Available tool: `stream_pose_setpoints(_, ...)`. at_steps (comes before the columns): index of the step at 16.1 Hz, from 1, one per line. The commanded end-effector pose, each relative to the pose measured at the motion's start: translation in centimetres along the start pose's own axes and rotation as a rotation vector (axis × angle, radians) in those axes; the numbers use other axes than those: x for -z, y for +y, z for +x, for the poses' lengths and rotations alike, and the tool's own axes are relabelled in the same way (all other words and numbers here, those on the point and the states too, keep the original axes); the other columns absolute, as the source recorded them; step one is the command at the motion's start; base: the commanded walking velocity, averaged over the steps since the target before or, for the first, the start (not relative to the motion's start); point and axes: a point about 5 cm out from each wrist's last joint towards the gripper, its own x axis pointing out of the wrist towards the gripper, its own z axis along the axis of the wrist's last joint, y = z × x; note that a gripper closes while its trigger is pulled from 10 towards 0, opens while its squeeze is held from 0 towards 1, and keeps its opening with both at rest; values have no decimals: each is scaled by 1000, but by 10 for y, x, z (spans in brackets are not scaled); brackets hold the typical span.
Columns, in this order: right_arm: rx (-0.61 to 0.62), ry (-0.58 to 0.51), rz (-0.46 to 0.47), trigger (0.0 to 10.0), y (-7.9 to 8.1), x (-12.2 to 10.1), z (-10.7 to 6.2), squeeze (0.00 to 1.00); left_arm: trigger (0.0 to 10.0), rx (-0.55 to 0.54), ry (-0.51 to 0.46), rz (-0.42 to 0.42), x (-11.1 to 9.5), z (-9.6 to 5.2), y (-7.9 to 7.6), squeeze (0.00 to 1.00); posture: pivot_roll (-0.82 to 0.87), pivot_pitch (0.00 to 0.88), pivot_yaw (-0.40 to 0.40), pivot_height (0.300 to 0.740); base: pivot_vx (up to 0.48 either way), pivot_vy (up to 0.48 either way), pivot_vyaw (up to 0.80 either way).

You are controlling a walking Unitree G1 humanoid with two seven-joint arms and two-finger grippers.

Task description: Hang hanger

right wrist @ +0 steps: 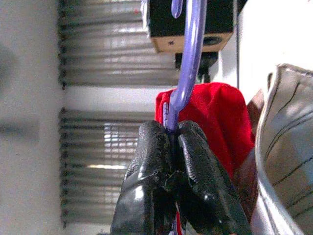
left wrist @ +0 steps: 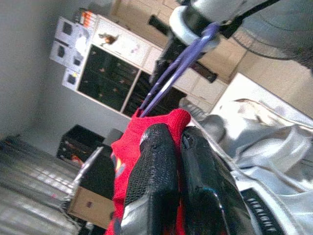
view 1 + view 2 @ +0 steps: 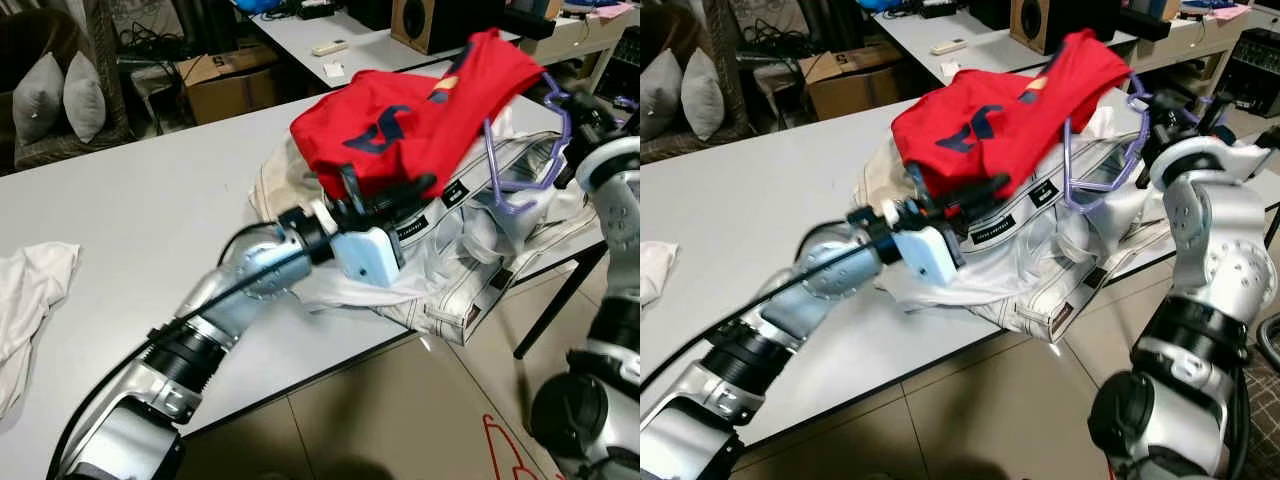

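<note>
Holding up a red garment [image 3: 420, 110] over the desk [image 3: 150, 220], both arms are at work: the left end effector [image 3: 385, 195] has its fingers [image 2: 156, 186] pressed together on the lower edge of the red cloth, pinching it, w/ the left arm reaching across the desk from the near side. Right end effector [image 1: 171, 147] is clamped on the purple hanger [image 3: 535, 150]; the right wrist view shows its two black fingers closed tight around the thin purple bar, w/ the hook curving away above them. Hanger sits at the right side of the red garment, its upper part tucked inside the cloth and its lower loop hanging out beside it, above a pile of white clothes [image 3: 470, 270] w/ dark stitched seams and black labels that lies at the desk's right end and droops over the near edge. Red garment has a dark blue print and is lifted clear of the pile at its top, draped down toward the left end effector. Another white cloth [image 3: 30, 290] lies at the far left of the desk, well apart. Behind the desk: a cardboard box [image 3: 225, 80], grey cushions [image 3: 60, 95] on a dark chair, a 2nd table w/ a wooden speaker [image 3: 430, 22]
</note>
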Motion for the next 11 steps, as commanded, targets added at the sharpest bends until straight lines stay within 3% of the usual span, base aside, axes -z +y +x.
stream_pose_setpoints(1,9,-60,0,10000,3,-4,5,0,0,29,-55,-9,-9,3,-4,0,-87,13,76,740,0,0,0)
stream_pose_setpoints(5,73,-121,-66,10000,-2,-1,21,0,0,38,-219,-97,-40,13,-9,0,-84,17,70,740,0,0,0)
stream_pose_setpoints(9,70,-146,-75,10000,2,1,29,0,0,75,-259,-179,-50,14,-13,0,-79,17,64,740,0,0,0)
stream_pose_setpoints(10,69,-134,-112,10000,3,4,31,0,0,62,-265,-234,-52,15,-11,0,-78,18,63,740,0,0,0)
stream_pose_setpoints(11,69,-84,-211,10000,3,14,33,0,0,8,-269,-315,-54,21,-3,0,-79,17,63,740,0,0,0)
